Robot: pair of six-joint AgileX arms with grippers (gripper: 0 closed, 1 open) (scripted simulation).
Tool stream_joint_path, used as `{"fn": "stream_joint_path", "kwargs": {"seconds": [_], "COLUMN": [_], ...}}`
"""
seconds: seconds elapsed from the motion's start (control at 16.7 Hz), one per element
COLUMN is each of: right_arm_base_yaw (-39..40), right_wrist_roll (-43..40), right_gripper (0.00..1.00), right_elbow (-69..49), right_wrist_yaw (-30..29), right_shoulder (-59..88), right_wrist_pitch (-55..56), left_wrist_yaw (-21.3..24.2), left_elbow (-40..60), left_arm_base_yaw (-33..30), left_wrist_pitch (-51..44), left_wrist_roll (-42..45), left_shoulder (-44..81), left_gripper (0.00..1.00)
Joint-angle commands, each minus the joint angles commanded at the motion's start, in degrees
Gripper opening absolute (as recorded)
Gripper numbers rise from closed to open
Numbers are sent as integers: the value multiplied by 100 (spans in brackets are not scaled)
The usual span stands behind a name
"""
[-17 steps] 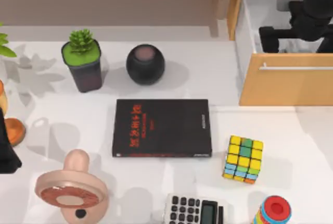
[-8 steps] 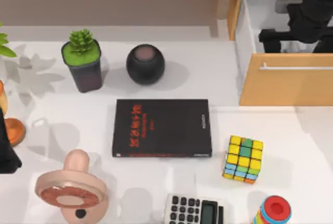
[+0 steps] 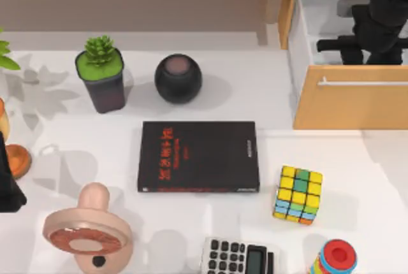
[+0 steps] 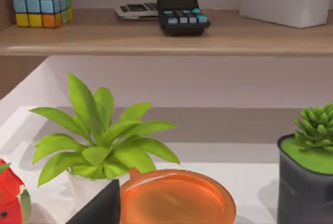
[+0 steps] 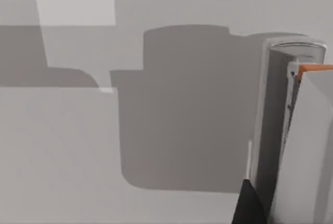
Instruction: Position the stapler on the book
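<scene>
- The stapler [image 5: 289, 130], a slim light grey bar with an orange edge at one end, stands close to the right wrist camera against the pale inner walls of a drawer; in the top view it is hidden beneath the right arm in the open white-lined wooden drawer [image 3: 347, 99], at about 1 o'clock from the table's middle.
- The right gripper [image 3: 357, 44], a black two-finger tool, hangs inside that drawer just beside the stapler; whether its fingers are spread or closed on anything I cannot tell.
- The book [image 3: 199, 157], a flat black rectangle with red lettering on its cover, lies at the table's centre with nothing on top of it.
- Round the book in the top view: a black sphere with a dull pink top [image 3: 178, 78] at 12 o'clock, a spiky green succulent in a dark pot [image 3: 101, 79] at 10 o'clock, a multicoloured puzzle cube [image 3: 298, 194] at 4 o'clock, a grey calculator with black keys [image 3: 239, 258] at 6 o'clock, a pink round-headed fan-like object [image 3: 89, 232] at 8 o'clock, and a red-topped stack of coloured rings [image 3: 335, 258] at 5 o'clock.
- The left arm [image 3: 9, 188] sits parked at the table's 9 o'clock edge.
- The left wrist view adds a wooden shelf [image 4: 156, 41] carrying a second cube, a dark keypad and a white tissue box, plus a leafy green plant [image 4: 101, 140] and an orange translucent dish [image 4: 174, 198].
</scene>
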State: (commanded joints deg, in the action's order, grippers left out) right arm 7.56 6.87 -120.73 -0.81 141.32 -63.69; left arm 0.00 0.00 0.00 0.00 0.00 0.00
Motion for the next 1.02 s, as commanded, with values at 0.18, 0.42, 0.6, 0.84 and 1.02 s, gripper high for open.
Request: {"fn": "stream_joint_path", "kwargs": {"seconds": [0.18, 0.42, 0.6, 0.84, 1.02], "right_arm_base_yaw": [0, 0, -6, 54, 197], "right_wrist_roll": [0, 0, 6, 203, 628], "right_gripper": [0, 0, 0, 0, 0], "right_elbow": [0, 0, 0, -55, -194], "right_wrist_yaw": [0, 0, 2, -204, -711], "right_shoulder": [0, 0, -4, -182, -642], "right_wrist_pitch": [0, 0, -1, -289, -716], "left_wrist_yaw": [0, 0, 0, 0, 0], "left_elbow": [0, 0, 0, 0, 0], "left_arm_base_yaw": [0, 0, 0, 0, 0], "left_wrist_pitch": [0, 0, 0, 0, 0], "left_wrist_roll": [0, 0, 0, 0, 0], "left_shoulder": [0, 0, 0, 0, 0], "left_gripper": [100, 100, 100, 100, 100]}}
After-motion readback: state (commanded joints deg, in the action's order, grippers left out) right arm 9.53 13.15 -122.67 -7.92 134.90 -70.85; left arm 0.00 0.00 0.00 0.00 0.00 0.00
